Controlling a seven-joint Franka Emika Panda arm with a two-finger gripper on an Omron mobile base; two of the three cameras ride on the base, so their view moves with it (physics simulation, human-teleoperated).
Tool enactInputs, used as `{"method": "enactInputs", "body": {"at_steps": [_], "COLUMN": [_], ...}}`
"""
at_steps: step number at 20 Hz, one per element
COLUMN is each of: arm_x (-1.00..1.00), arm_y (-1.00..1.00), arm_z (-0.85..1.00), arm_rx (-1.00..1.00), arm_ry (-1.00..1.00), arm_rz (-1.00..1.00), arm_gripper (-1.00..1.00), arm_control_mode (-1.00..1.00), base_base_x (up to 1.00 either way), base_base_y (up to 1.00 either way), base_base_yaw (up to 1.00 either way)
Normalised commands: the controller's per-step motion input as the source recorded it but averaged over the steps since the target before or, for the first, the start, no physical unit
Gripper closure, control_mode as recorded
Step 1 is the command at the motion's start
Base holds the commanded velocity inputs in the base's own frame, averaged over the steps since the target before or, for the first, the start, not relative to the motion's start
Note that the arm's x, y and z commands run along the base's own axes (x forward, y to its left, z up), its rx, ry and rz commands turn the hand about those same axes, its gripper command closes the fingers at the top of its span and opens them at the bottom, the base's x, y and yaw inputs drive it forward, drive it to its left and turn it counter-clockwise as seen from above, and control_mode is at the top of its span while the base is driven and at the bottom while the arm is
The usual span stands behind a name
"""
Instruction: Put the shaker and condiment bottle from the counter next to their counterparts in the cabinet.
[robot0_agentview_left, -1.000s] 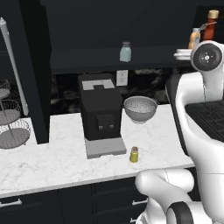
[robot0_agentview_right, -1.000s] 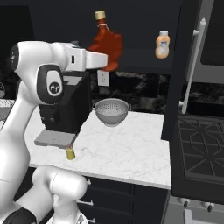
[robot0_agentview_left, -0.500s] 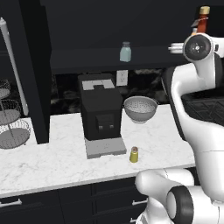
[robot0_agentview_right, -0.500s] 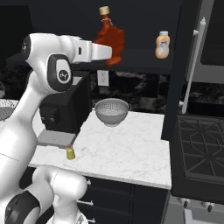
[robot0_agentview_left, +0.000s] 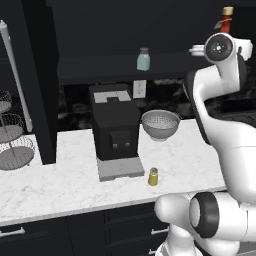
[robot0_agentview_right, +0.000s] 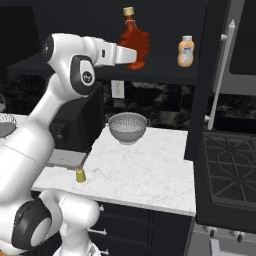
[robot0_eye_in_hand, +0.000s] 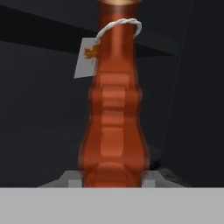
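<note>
You have open shelf between the light orange squeeze bottle with white cap (robot0_agentview_right: 185, 51) and the dark red flask-shaped condiment bottle (robot0_agentview_right: 133, 41); the black open wall cabinet (robot0_agentview_right: 165, 75) ends at its right wall just past the orange one. Your gripper (robot0_agentview_right: 136, 55) is clamped on the red bottle's base, upright. The small yellow shaker (robot0_agentview_left: 153, 177) stands on the white marble counter (robot0_agentview_right: 145, 175), near its front edge.
</note>
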Motion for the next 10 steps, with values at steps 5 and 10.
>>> {"method": "enactInputs", "body": {"at_steps": [5,10], "arm_x": [0.34,0.37], "arm_y": [-0.11,-0.15], "arm_z": [0.00,-0.06], "arm_rx": [0.00,0.00], "arm_ry": [0.00,0.00], "arm_rz": [0.00,0.00], "arm_gripper": [1.00,1.00], "arm_control_mode": [-1.00,-1.00], "base_base_x": [0.00,0.00], "base_base_y": [0.00,0.00], "base_base_yaw": [0.00,0.00]}}
